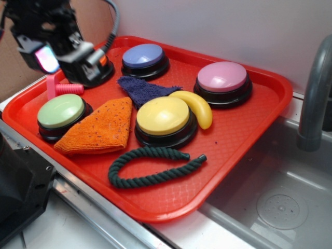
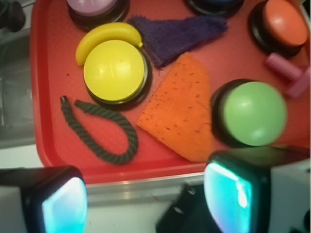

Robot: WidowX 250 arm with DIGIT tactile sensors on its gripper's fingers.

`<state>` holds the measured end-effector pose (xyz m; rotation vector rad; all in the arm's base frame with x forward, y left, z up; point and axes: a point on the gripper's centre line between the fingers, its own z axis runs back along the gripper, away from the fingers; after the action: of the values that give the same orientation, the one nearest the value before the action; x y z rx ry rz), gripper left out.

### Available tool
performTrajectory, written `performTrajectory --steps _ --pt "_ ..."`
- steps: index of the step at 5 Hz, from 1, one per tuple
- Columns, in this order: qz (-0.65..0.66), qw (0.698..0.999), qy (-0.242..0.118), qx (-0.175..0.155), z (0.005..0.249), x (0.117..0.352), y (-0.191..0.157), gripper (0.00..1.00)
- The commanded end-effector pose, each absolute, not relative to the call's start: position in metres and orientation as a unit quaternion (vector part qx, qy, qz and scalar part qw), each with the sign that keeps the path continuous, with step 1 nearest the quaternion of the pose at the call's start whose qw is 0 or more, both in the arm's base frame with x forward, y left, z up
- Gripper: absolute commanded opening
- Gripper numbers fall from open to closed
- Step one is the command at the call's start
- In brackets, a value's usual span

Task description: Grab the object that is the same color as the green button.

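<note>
Target = dark green rope (image 1: pixel 153 167), same colour family as the green button (image 1: pixel 61 111); it lies looped on the red tray (image 1: pixel 249 135) near the front edge, just below the yellow button (image 1: pixel 163 115) and beside the orange cloth (image 1: pixel 101 127). My gripper (image 2: pixel 141 194) is spread wide w/ nothing in it, up over the tray's back-left. I reckon the rope's light, floppy, grippy; I'd pinch across the curved bend, since an end would prob. just dangle.

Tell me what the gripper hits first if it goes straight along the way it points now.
Probably the orange cloth, judging by the wrist view: it lies most nearly between the fingers of the gripper. The green button sits just beside that line. Depth is unclear, so this is a guess.
</note>
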<state>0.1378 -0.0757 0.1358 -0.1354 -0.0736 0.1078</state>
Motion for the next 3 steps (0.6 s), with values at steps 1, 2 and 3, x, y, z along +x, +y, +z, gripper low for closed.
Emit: performTrajectory --steps 1,2,3 --pt "0.078 0.994 -0.022 -0.073 0.083 0.159 -0.105 1.0" --pt "0.106 0.992 -0.011 -0.063 0.059 0.159 -0.107 1.0" --pt "0.131 0.989 -0.002 -0.07 0.041 0.154 -0.11 1.0"
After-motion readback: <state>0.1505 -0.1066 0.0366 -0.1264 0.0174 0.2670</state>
